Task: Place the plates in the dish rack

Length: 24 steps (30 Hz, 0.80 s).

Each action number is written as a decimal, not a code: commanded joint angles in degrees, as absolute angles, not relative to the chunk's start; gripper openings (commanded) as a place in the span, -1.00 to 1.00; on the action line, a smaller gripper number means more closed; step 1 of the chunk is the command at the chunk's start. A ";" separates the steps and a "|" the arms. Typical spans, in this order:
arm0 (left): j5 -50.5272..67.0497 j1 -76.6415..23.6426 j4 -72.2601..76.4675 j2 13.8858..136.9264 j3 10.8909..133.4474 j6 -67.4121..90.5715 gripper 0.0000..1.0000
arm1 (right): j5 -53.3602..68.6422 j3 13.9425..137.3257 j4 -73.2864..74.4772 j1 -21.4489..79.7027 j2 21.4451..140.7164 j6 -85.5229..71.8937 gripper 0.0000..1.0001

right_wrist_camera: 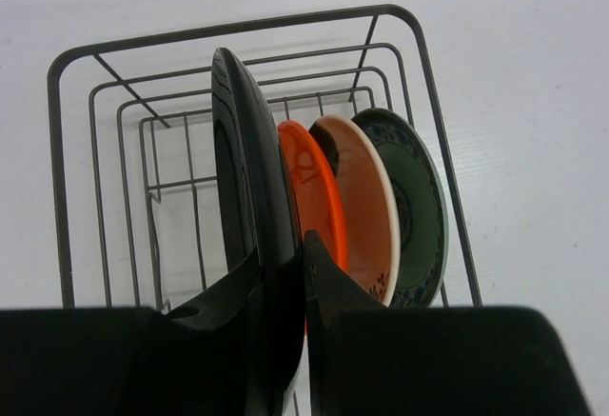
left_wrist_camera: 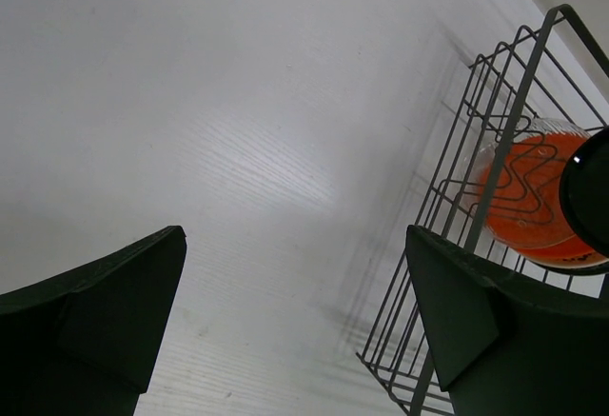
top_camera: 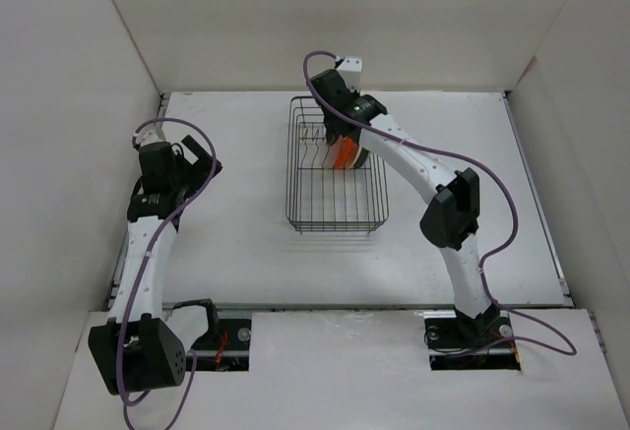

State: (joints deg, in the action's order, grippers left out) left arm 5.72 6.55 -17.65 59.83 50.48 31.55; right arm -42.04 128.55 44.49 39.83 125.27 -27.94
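White tabletop (top_camera: 246, 253), boxed in by white walls, carries both arm bases at its near edge. The left gripper (left_wrist_camera: 295, 240) hovers over bare surface to the left of the dish rack (top_camera: 333, 221), fingers spread wide and holding nothing. Farther back, the right gripper (right_wrist_camera: 283, 256) is clamped on the rim of the black plate (right_wrist_camera: 243, 149), which stands upright inside the rack. Beside it, on edge, stand the clear glass plate, the orange plate (right_wrist_camera: 309, 188), the cream plate (right_wrist_camera: 366, 207) and the teal plate (right_wrist_camera: 419, 207).

Black wire dish rack (right_wrist_camera: 238, 28) held four plates upright on edge, side by side: clear glass plate, orange plate (right_wrist_camera: 306, 188), cream plate (right_wrist_camera: 369, 202), teal patterned plate (right_wrist_camera: 419, 202). Glossy black plate (right_wrist_camera: 245, 178) stood upright beside the orange one, pinched at its rim in the right end effector (right_wrist_camera: 283, 254).
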 commanded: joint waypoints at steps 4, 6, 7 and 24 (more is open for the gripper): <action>6.50 6.77 -16.79 58.71 50.71 30.67 1.00 | -40.52 133.50 41.84 40.87 127.88 -29.79 -1.00; 6.50 6.77 -16.79 58.71 50.71 30.67 1.00 | -40.52 134.73 42.36 40.87 128.41 -29.79 -1.00; 6.50 6.77 -16.79 58.19 50.71 30.67 1.00 | -40.52 134.74 42.36 40.87 129.28 -29.79 -1.00; 7.56 6.77 -16.79 58.18 50.71 30.67 1.00 | -38.50 134.21 41.57 41.92 132.53 -29.79 -0.28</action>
